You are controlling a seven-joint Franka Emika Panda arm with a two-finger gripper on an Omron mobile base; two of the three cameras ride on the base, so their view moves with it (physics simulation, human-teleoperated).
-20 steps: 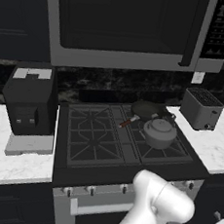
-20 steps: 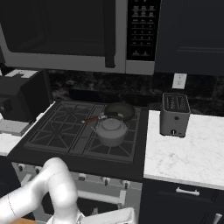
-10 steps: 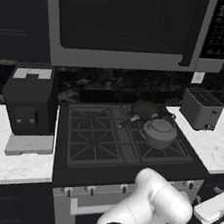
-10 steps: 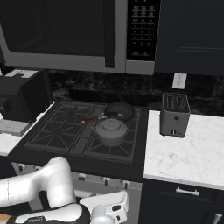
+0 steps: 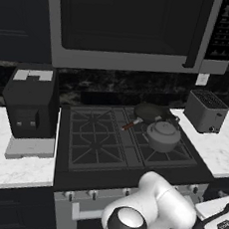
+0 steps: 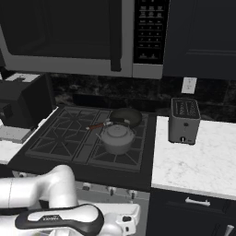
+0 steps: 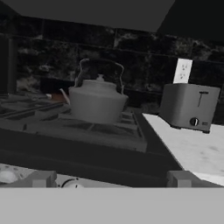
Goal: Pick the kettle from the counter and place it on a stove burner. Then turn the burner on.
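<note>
Nearest to me, the white arm [image 5: 162, 211] has risen a little over the last second and now sits low in front of the stove, below its front edge, where a second ago it sat lower still. The jaws are spread wide and grip nothing. From the hand view I look level along the stove front, with the control knobs [image 7: 40, 178] just ahead at the bottom of the picture.

Past the front edge, the kettle [image 5: 162, 135] stands upright on the stove burner [image 5: 178, 153] at the front right corner of the stove, its handle arched over the lid. It has not moved in the last second. It is no longer on the counter [image 5: 224, 148], the white marble surface along the stove's right edge.

Just behind the kettle, toward the back right corner of the stove, sits a dark frying pan [image 5: 154, 112], its red-tipped handle pointing toward the middle of the stove. A toaster [image 5: 206, 112] stands at the back of the counter on the right, and a black coffee machine [image 5: 30, 102] at the back of the counter on the left. A microwave [image 5: 125, 27] hangs above.

I judge the placing step done. The rise of the arm looks like the approach to a knob, so what remains is turning on the burner under the kettle
</note>
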